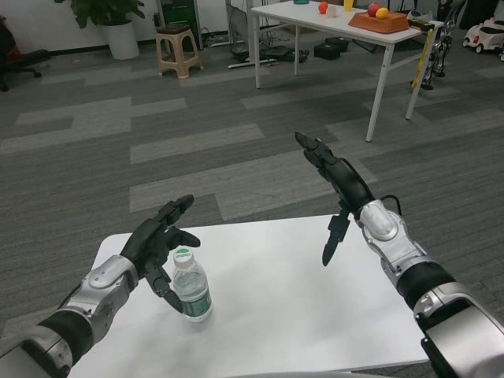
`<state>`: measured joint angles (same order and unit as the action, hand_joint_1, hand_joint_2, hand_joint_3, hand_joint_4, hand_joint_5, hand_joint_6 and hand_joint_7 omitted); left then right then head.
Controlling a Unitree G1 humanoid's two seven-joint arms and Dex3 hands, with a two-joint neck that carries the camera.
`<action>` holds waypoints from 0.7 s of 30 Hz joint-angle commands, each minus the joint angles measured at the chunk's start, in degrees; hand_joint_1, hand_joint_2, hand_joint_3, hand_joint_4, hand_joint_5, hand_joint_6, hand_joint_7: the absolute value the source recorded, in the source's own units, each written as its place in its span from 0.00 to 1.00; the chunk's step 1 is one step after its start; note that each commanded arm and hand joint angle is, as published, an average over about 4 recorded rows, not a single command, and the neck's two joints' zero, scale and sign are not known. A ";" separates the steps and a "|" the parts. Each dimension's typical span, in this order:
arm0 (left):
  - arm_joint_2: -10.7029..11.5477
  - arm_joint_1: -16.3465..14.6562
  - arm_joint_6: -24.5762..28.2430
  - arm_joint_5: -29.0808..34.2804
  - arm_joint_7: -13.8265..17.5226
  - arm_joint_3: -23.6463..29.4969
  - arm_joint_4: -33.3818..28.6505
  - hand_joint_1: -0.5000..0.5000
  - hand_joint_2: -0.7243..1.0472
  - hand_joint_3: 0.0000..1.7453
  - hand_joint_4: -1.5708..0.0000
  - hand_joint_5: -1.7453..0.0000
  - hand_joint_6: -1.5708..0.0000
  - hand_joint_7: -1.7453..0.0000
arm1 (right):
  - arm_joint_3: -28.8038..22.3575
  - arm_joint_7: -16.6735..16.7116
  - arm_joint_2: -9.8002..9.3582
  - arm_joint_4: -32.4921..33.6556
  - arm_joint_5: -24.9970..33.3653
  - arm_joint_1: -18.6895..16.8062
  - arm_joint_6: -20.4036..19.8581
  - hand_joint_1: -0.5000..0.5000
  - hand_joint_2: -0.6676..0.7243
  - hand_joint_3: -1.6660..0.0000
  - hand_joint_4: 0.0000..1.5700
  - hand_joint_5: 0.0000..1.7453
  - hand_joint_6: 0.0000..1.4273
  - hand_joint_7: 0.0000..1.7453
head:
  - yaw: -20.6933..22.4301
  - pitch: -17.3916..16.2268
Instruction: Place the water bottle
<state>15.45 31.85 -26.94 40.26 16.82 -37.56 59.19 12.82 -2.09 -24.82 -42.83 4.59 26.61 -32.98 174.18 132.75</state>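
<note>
A small clear water bottle with a green cap and a green label stands upright on the white table, near its left front part. My left hand is right beside the bottle on its left, fingers spread apart. A finger reaches over above the cap, and the thumb, lower down, lies close against the bottle's side; I cannot tell whether it touches. The hand does not close around the bottle. My right hand hovers above the table's far right edge, fingers stretched out, holding nothing.
Grey carpet floor lies beyond the table. Farther back stands another white table with a brown tray of fruit. At the back left are a tan stool and a white plant pot.
</note>
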 commanded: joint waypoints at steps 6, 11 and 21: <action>2.50 -5.27 -0.22 -6.45 0.06 12.97 -6.13 0.01 0.10 0.05 1.00 0.00 1.00 0.92 | -0.34 0.11 0.12 -0.50 0.16 1.43 -0.24 0.04 0.91 1.00 0.00 0.00 0.00 0.00 | 0.24 -0.25; 3.03 -7.09 0.00 -9.83 0.06 19.81 -12.52 0.01 0.12 0.05 1.00 0.00 1.00 0.92 | -0.25 0.09 0.26 -1.07 0.16 2.00 -0.24 0.04 0.91 1.00 0.00 0.00 0.00 0.00 | 0.32 -0.28; 3.27 -6.85 0.18 -6.21 1.46 19.94 -22.28 0.00 0.10 0.05 1.00 0.00 1.00 0.92 | -0.12 0.07 0.30 -1.34 0.16 2.57 -0.24 0.04 0.91 1.00 0.00 0.00 0.00 0.00 | 0.03 -0.40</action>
<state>18.19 24.57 -26.75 33.25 17.88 -17.72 38.07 12.84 -2.09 -24.62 -43.89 4.57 27.55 -33.00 174.28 132.38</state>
